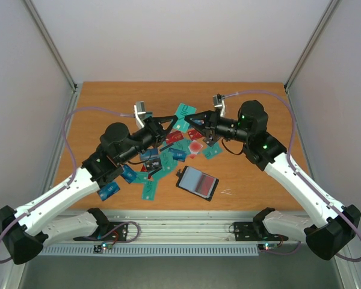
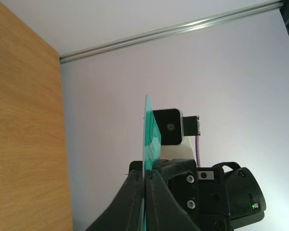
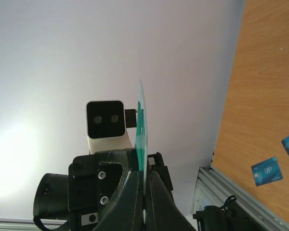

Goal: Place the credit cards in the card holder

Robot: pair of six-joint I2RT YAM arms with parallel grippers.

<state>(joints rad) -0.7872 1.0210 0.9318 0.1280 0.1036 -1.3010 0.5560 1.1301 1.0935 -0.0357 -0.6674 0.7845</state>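
Above the middle of the table, a teal credit card (image 1: 184, 111) is held flat between both arms. My left gripper (image 1: 170, 124) is shut on it from the left, and in the left wrist view the card (image 2: 152, 137) rises out of the closed fingertips (image 2: 147, 179). From the right, my right gripper (image 1: 197, 124) is shut on the same card (image 3: 141, 126), clamped at the jaws (image 3: 145, 174). Several teal, blue and red credit cards (image 1: 162, 159) lie scattered below. The black card holder (image 1: 181, 180) lies open in front of them, showing a reddish-blue face inside.
A blue card (image 1: 108, 191) lies apart at the near left; another blue card (image 3: 266, 170) shows on the wood in the right wrist view. Grey walls enclose the wooden table (image 1: 253, 174), and a metal rail (image 1: 180, 232) runs along its near edge.
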